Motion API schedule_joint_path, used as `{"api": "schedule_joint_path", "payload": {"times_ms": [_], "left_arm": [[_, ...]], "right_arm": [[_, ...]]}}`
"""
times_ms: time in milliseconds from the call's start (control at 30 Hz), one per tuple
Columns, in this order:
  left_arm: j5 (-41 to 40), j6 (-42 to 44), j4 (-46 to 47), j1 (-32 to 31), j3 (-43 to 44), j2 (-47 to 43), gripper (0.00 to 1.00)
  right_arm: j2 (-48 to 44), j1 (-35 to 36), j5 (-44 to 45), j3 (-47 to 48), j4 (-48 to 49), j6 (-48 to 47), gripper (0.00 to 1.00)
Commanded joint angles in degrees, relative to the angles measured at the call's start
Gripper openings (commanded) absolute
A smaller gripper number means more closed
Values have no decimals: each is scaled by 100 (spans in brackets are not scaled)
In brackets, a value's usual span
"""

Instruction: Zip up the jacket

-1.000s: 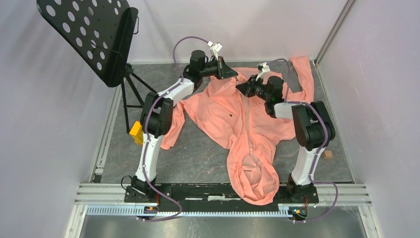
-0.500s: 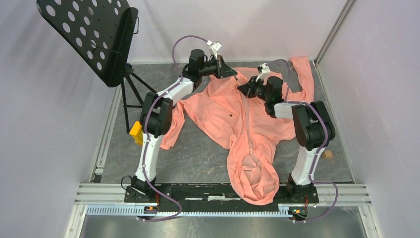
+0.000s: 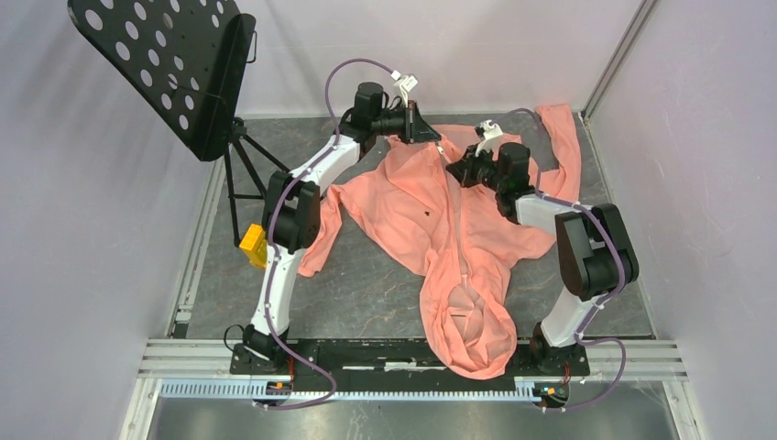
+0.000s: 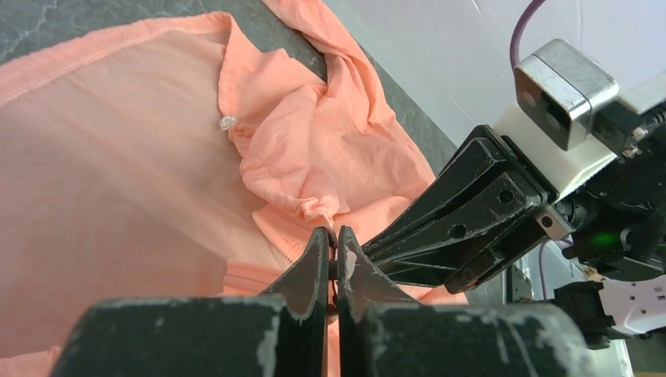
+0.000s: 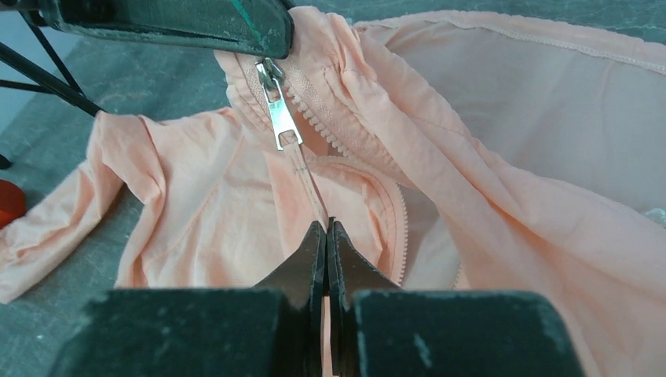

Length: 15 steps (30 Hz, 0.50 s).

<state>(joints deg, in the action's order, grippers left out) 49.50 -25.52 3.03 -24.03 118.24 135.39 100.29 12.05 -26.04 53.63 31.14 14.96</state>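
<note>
Slippage is the main worry. The jacket point(image 3: 431, 220) lies flat on the table point(image 3: 366, 284), hood point(image 3: 472, 330) at 6 o'clock and hem at 12 o'clock, with one sleeve point(image 3: 563, 137) trailing off toward 1 o'clock. Both arms work at the hem end. The left gripper point(image 4: 333, 242) is clenched on the bunched hem fabric right beside the foot of the zipper. The right gripper point(image 5: 325, 229) is pinched tight on the thin pull tab point(image 5: 302, 169) that hangs from the zipper slider point(image 5: 275, 102).

The slider sits at the very bottom of the track, and the two rows of teeth point(image 5: 330, 126) spread apart on its 6 o'clock side, so the zipping proper is not yet done.

Judging from this, three things could spoil the pull:
- The tab is narrow and soft — it may slide out from between the fingers under load.
- The thin cloth is wrinkled near the slider and could be drawn into it and jam, if the left hold does not tension the hem.
- A pull angled off the track's line, rather than straight toward 6 o'clock, could drag the whole jacket instead of moving the slider.
</note>
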Motion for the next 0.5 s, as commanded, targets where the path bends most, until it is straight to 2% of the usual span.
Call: {"api": "schedule_joint_path", "payload": {"times_ms": [0, 100, 267, 333, 400, 467], "left_arm": [[71, 302, 659, 251, -180, -539, 2], [-23, 659, 433, 249, -468, -769, 2], [-158, 578, 777, 303, -832, -960, 2], [-225, 180, 1280, 373, -998, -1003, 2], [-168, -296, 1926, 482, -1247, -1068, 2], [-102, -536, 2241, 565, -1382, -1138, 2]], "right_arm": [[-100, 245, 565, -232, -627, -667, 0], [-390, 683, 1589, -77, -769, -1315, 0], [-558, 812, 2900, 235, -1084, -1376, 0], [-453, 803, 3222, 254, -1295, -1252, 0], [-446, 738, 3325, -139, -1097, -1215, 0], [-450, 714, 3089, -555, -836, -1248, 0]]}}
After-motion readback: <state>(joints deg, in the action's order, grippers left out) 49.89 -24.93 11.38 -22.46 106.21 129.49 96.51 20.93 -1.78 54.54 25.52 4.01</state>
